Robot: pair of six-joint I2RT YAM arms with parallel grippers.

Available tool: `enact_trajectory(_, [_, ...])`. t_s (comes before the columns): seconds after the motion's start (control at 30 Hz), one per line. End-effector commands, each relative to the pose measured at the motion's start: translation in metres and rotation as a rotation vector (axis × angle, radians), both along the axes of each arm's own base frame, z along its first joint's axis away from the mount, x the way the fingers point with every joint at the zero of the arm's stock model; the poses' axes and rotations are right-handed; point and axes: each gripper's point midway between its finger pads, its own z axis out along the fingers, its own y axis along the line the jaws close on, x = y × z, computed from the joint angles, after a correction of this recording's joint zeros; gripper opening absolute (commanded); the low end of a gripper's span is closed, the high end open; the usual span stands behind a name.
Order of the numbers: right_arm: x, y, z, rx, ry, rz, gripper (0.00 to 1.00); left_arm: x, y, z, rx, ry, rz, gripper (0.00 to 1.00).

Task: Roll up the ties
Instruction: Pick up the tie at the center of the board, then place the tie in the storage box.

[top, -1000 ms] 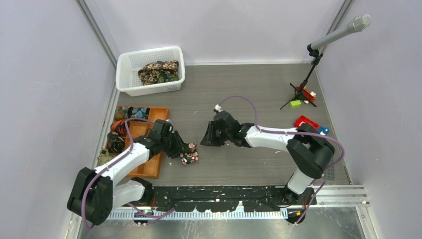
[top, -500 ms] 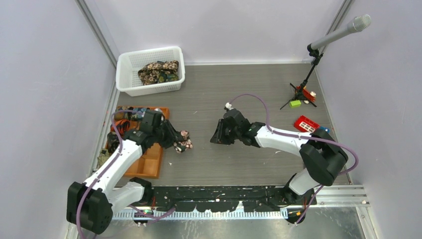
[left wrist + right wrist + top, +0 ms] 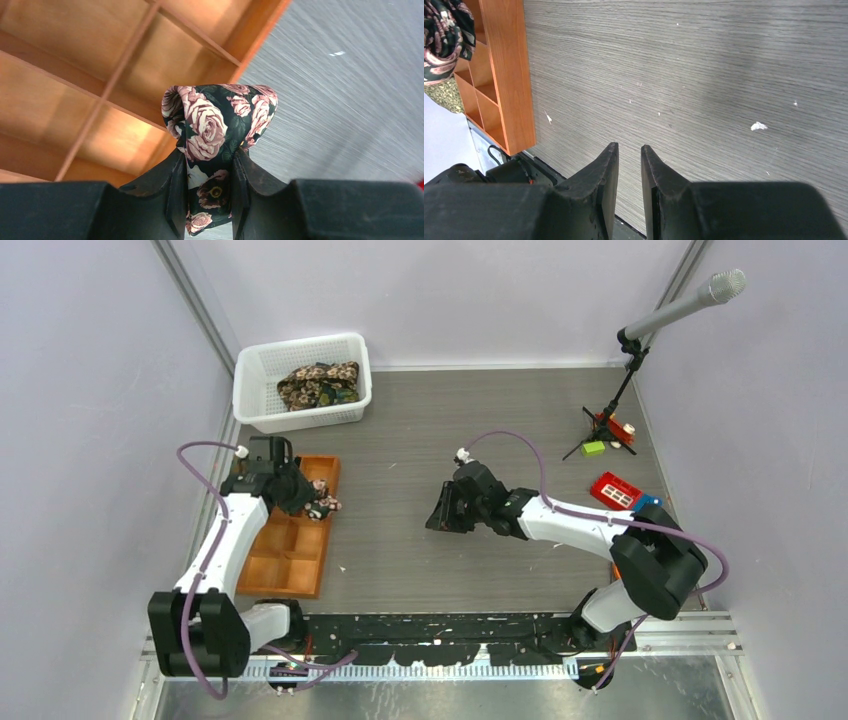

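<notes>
jaws on the left arm (image 3: 225, 540) clench the rolled tie (image 3: 215, 125), black with pink roses. they pinch its lower part, so the roll bulges out past the tips and keeps its shape. it hangs over the orange tray (image 3: 300, 565), above the column of compartments nearest the open table (image 3: 480, 430), toward the tray's far end. i judge the roll is about to go down into 1 of those compartments, whose walls should stop it unwinding. jaws on the right arm (image 3: 570, 520) grasp nothing. they sit nearly together with a thin gap, low over bare table and well apart from the tray, likely parked out of the way. more ties (image 3: 318, 383) lie bunched in the white basket (image 3: 255, 405) beyond the tray, not yet rolled, so the job looks only part done.
</notes>
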Motion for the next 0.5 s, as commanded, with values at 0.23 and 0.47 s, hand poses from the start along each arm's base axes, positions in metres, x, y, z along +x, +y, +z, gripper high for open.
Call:
enact_trajectory(0.23, [-0.001, -0.005, 0.011, 0.021, -0.03, -0.005, 0.28, 0.023, 0.055, -0.023, 0.192, 0.038, 0.11, 0.11])
enact_trajectory(0.47, [-0.005, -0.01, 0.008, 0.008, -0.028, -0.007, 0.28, 0.041, 0.063, -0.049, 0.194, 0.047, 0.161, 0.11])
